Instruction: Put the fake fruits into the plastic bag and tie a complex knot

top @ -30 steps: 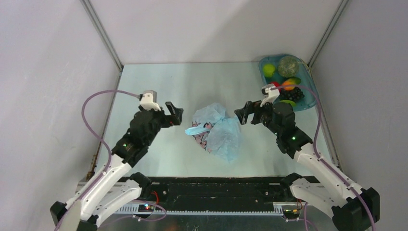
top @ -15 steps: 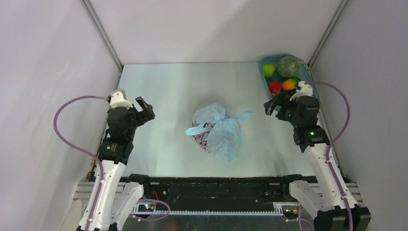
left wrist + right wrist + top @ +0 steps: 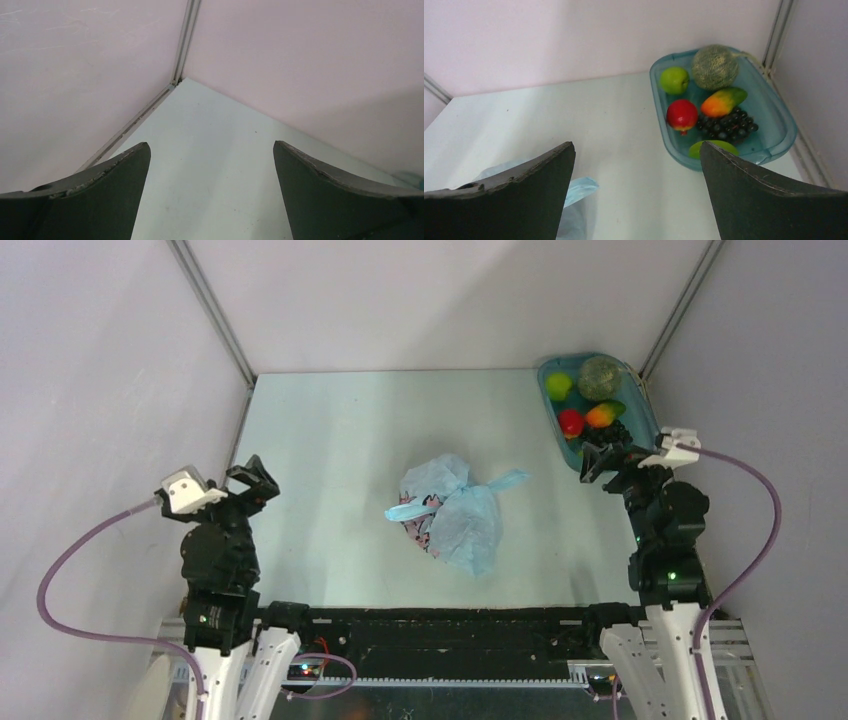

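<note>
The light-blue plastic bag (image 3: pixel 455 512) lies crumpled mid-table, with a bunched knot (image 3: pixel 468 487) and two flat tails pointing left and right. One tail also shows in the right wrist view (image 3: pixel 580 188). Fake fruits sit in the teal tray (image 3: pixel 640 420): a green apple (image 3: pixel 674 80), a red fruit (image 3: pixel 682 114), an orange-yellow fruit (image 3: pixel 723 101), a dark grape bunch (image 3: pixel 726 126) and a lime-green fruit (image 3: pixel 709 147). My left gripper (image 3: pixel 252 478) is open and empty at the table's left edge. My right gripper (image 3: pixel 603 458) is open and empty beside the tray.
A netted green melon (image 3: pixel 715 66) sits at the tray's far end. Walls close in the table on the left, back and right. The left wrist view shows bare table (image 3: pixel 210 165) and the back-left corner (image 3: pixel 176 80).
Both arms have pulled back and outward from the bag, left to the left edge, right toward the tray. The bag's right tail now lies spread out to the right.
</note>
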Available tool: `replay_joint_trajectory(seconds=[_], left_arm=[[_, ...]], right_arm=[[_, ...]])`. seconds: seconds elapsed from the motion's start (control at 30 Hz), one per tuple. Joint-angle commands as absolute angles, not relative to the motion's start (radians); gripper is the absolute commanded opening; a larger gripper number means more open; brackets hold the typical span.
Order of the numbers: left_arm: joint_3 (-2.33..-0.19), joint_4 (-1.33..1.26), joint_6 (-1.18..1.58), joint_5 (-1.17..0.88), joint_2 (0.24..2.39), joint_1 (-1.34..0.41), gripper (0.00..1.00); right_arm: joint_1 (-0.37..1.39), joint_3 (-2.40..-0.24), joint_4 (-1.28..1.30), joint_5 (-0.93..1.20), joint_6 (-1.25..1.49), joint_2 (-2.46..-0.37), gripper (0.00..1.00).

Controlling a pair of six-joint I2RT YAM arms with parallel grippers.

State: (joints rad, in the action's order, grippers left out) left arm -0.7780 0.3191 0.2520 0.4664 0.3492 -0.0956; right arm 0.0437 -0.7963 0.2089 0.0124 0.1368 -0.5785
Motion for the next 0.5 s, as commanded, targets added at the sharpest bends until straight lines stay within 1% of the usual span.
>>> replay_joint_trajectory(seconds=[0.0,0.07,0.47], left_arm=[[-0.738,0.288,0.217,0.525,0.323,-0.089,0.99],[-0.734,0.291,0.216,0.519,0.321,-0.09,0.99],[-0.722,0.294,0.208,0.512,0.299,-0.09,0.99]], right_arm=[[0.04,-0.701,0.047,-0.022,0.08,-0.513,0.99],[0.04,-0.667,0.028,-0.027,0.086,-0.492,0.99],[0.04,-0.662,0.038,-0.046,0.084,-0.469,0.99]])
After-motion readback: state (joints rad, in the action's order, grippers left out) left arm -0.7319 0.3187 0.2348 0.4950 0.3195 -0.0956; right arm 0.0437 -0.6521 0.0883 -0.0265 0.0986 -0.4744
